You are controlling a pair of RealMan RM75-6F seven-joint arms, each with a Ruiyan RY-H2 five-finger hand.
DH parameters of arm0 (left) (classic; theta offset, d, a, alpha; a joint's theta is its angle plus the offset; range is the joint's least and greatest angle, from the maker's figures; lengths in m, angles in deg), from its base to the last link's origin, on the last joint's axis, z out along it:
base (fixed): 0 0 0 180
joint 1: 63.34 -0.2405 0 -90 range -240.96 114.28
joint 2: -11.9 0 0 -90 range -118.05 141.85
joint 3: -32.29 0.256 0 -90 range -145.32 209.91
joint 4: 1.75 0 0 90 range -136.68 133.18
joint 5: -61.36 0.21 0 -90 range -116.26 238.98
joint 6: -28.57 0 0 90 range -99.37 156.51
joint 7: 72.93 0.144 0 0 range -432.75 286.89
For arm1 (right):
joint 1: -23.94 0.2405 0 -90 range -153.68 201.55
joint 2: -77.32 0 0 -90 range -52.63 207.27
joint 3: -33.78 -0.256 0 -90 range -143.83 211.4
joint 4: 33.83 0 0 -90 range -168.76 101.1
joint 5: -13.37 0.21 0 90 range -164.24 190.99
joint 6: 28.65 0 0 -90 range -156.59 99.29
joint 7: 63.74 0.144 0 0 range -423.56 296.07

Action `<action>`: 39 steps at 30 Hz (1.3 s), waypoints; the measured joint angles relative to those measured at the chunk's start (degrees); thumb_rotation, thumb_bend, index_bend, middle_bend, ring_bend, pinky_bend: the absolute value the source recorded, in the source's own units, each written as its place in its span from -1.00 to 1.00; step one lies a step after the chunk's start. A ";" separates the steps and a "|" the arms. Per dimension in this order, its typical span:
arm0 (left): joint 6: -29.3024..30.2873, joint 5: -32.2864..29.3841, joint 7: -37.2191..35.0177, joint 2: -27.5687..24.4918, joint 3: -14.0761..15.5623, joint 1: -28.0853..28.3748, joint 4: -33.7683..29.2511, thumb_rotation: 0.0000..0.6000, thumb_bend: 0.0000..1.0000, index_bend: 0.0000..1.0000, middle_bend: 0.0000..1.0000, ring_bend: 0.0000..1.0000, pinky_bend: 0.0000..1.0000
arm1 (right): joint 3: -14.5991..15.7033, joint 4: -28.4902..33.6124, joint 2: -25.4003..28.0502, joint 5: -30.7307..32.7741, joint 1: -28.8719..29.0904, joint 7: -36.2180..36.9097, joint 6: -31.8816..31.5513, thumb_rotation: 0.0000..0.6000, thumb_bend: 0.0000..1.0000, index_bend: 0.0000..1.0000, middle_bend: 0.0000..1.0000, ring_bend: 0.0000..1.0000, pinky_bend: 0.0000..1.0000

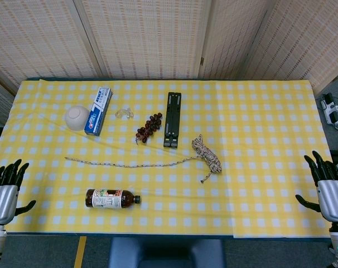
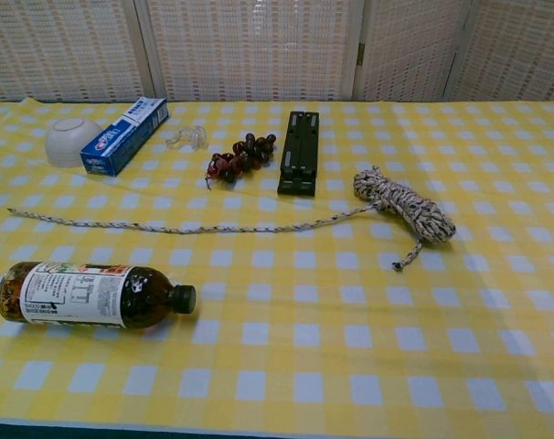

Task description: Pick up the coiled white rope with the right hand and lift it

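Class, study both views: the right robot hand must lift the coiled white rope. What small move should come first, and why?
Probably reach the right robot hand inward across the yellow checked tablecloth toward the coiled white rope. The hand sits open at the table's near right edge, well apart from the coil, which lies untouched beside the flat black stand, its long tail trailing left.

I see even, diffuse overhead light in both views; the yellow checked table [image 1: 258,167] reads bright with no blown-out patches. Shadows are faint and short, tight under the bottle [image 2: 94,294] and the coiled rope [image 2: 407,208]. A small glint sits on the bottle's dark glass in the chest view. The head view is slightly soft overall, with dim corners at the floor. I note mild softness toward the chest view's near edge; the label text is unreadable.
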 measured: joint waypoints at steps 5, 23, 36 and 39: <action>0.63 0.57 -0.11 0.68 0.06 -0.14 0.68 1.00 -0.62 -1.00 -0.97 -0.98 -1.00 | 0.15 0.50 0.36 0.12 0.16 0.24 0.74 1.00 -0.64 -1.00 -0.94 -0.73 -0.80; 1.89 2.24 -1.12 0.11 0.45 -0.53 0.63 1.00 -0.62 -1.00 -0.97 -0.98 -1.00 | -0.03 3.00 1.78 -1.32 5.27 4.47 8.93 1.00 0.17 -1.00 -0.77 -0.65 -0.80; 2.97 3.53 -1.62 -0.34 1.25 -1.40 0.29 1.00 -0.61 -1.00 -0.97 -0.98 -1.00 | -3.46 4.19 0.55 6.61 18.38 6.56 28.92 1.00 0.59 -1.00 -0.55 -0.63 -0.80; 3.28 3.70 -1.54 -0.46 1.32 -1.59 0.02 1.00 -0.61 -1.00 -0.97 -0.98 -1.00 | -5.12 3.24 -1.50 10.07 22.01 6.86 32.89 1.00 0.63 -1.00 -0.53 -0.63 -0.80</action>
